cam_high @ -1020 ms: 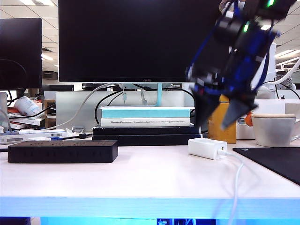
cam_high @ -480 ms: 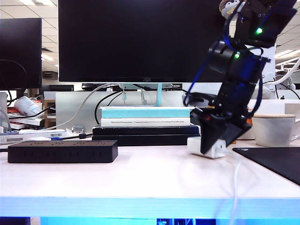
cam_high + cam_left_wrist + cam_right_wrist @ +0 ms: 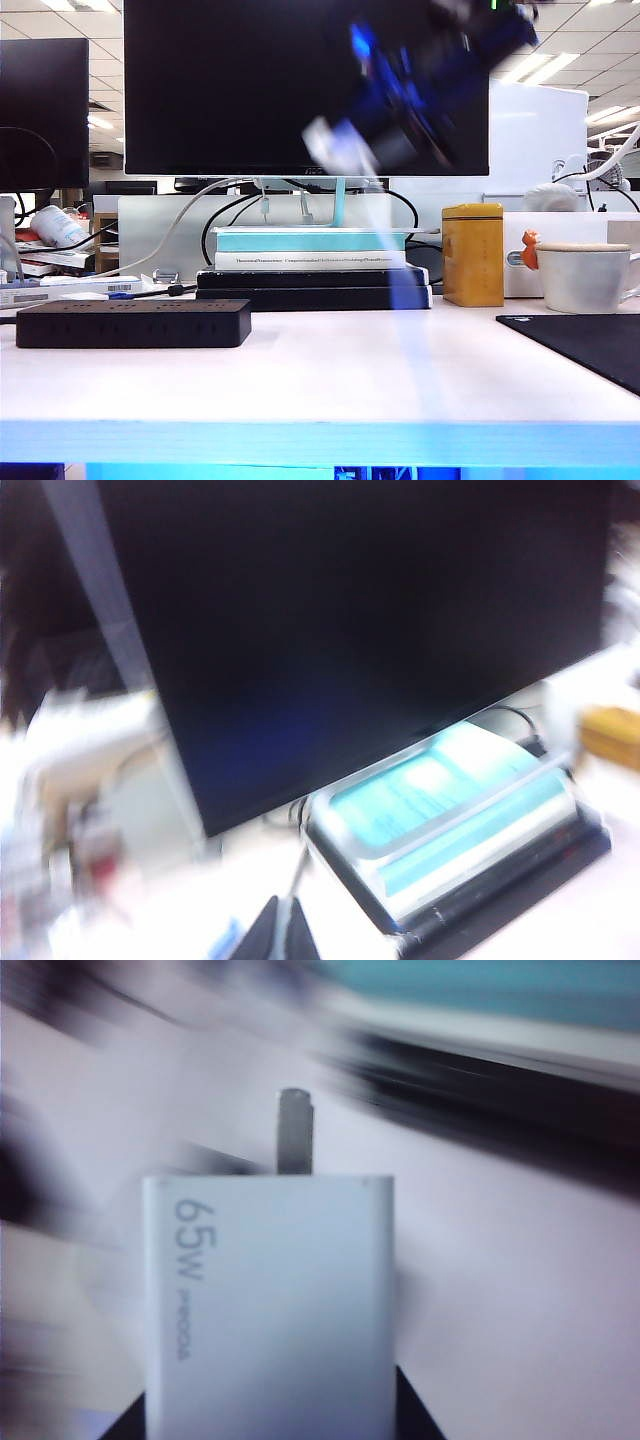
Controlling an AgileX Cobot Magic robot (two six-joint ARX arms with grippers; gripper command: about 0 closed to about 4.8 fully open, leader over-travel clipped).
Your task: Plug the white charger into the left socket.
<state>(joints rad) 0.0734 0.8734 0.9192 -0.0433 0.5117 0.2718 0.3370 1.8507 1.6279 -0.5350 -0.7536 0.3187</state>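
The white charger hangs blurred in the air in front of the monitor, high above the table. Its thin cable trails down to the tabletop. My right gripper is shut on the charger, with a dark finger on each side and the metal prong pointing away from the wrist. The black power strip lies low at the table's left. It shows nearly side-on, with the left socket on its top face still visible. My left gripper is shut on nothing, raised in front of the monitor and the books.
A large monitor stands behind a stack of books. A yellow tin, a white mug and a black mat are at the right. Cables and clutter lie at the far left.
My right gripper came down onto the charger on the table, shut on it, and swung it up and to the left. The cable followed it.
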